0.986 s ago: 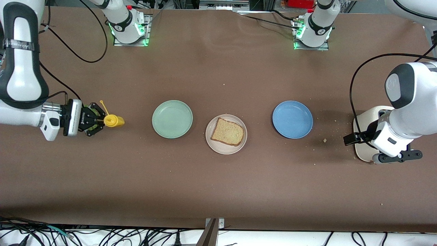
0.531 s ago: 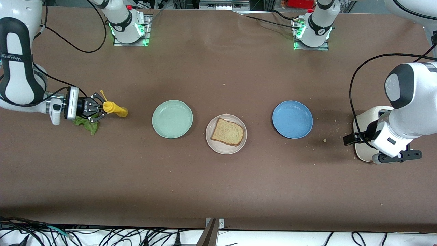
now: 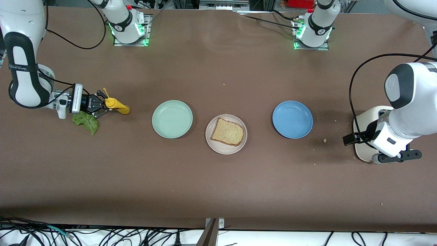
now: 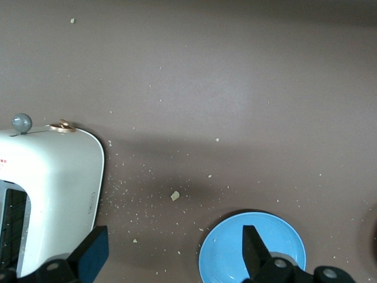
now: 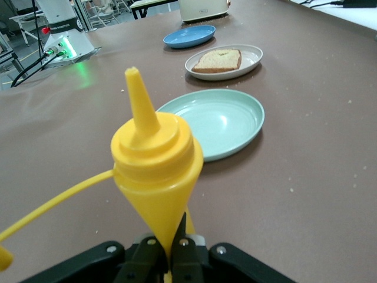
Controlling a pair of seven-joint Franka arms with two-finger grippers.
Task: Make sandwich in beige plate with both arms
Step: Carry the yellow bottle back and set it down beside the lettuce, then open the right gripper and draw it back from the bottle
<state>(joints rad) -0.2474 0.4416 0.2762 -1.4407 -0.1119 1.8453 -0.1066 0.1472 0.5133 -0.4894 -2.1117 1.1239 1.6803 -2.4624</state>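
Observation:
The beige plate lies mid-table with one bread slice on it; both also show in the right wrist view, plate and bread. A green lettuce leaf lies on the table at the right arm's end. Just above it, my right gripper is shut on a yellow squeeze bottle, whose nozzle points toward the plates. My left gripper hangs open and empty over bare table between the toaster and the blue plate.
A mint green plate and a blue plate flank the beige one. A white toaster stands at the left arm's end, partly under that arm. Crumbs dot the table near it.
My right gripper has carried the yellow bottle away from the front camera and off the lettuce, which now shows on the table. The left arm has not moved.

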